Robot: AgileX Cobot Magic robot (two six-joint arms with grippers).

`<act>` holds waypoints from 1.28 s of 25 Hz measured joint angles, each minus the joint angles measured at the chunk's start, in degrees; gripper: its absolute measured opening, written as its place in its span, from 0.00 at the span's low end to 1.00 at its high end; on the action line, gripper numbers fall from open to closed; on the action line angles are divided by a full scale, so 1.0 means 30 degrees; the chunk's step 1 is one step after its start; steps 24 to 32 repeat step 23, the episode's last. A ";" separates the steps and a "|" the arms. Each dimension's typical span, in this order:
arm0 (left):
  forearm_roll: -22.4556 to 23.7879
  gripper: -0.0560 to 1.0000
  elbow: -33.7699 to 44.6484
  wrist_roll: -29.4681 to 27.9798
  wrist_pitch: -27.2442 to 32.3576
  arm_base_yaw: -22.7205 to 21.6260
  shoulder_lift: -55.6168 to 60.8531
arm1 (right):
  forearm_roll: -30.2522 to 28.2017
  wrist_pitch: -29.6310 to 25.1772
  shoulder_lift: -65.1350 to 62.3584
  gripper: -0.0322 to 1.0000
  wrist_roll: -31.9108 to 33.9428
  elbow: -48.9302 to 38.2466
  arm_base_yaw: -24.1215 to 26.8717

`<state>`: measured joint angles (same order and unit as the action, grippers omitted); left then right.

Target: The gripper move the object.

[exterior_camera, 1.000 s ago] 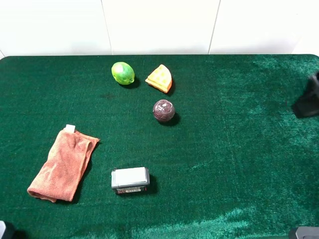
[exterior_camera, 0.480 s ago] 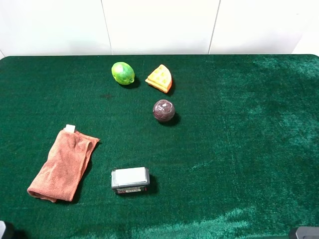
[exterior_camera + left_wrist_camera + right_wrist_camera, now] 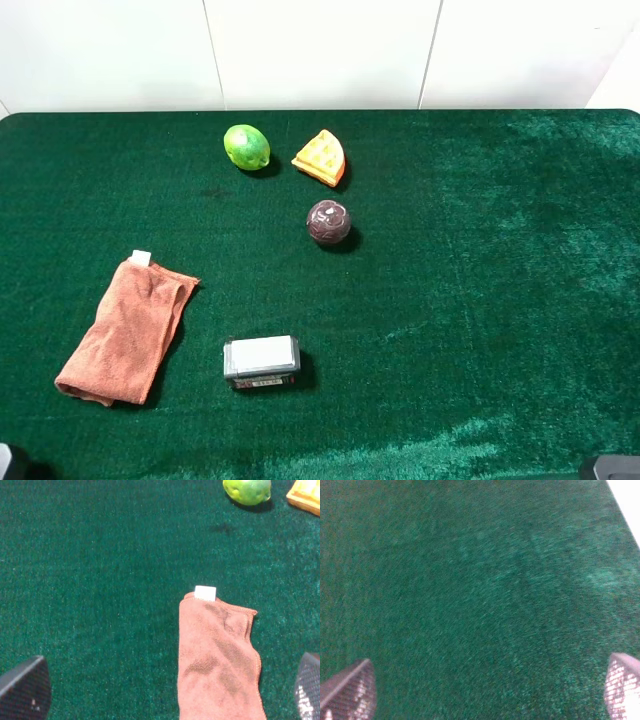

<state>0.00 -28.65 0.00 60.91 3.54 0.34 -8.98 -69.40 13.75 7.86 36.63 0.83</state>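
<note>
The rust-orange folded towel [image 3: 128, 333] lies flat on the green table at the front left, its white tag [image 3: 140, 258] at the far end. In the left wrist view the towel [image 3: 217, 660] and tag [image 3: 205, 593] lie ahead. My left gripper [image 3: 167, 695] is open and empty, hovering above the table, and the towel lies between its two fingertips, nearer one of them. My right gripper [image 3: 485, 690] is open and empty over bare green cloth. Neither gripper's fingers show in the exterior high view.
A green lime [image 3: 246, 147], an orange-yellow waffle wedge [image 3: 321, 157] and a dark maroon ball [image 3: 328, 222] sit at the back middle. A grey box [image 3: 261, 360] lies right of the towel. The table's white edge [image 3: 625, 500] shows in the right wrist view.
A dark part of the right arm at the exterior view's right edge has left the view. The towel and other objects have not moved.
</note>
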 joint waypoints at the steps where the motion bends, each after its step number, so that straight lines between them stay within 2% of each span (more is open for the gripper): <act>1: 0.0000 0.99 0.0000 0.0000 0.0000 0.0000 0.0000 | 0.0059 0.0096 -0.0614 0.70 -0.0017 -0.0071 0.0316; 10: 0.0000 0.99 0.0000 0.0000 0.0000 0.0000 0.0000 | 0.1355 0.3382 -0.4607 0.70 -0.0013 -0.2050 0.0566; 32: 0.0000 0.99 0.0000 0.0000 0.0000 0.0000 0.0000 | 0.1638 0.3478 -0.4712 0.70 -0.0100 -0.2684 0.0566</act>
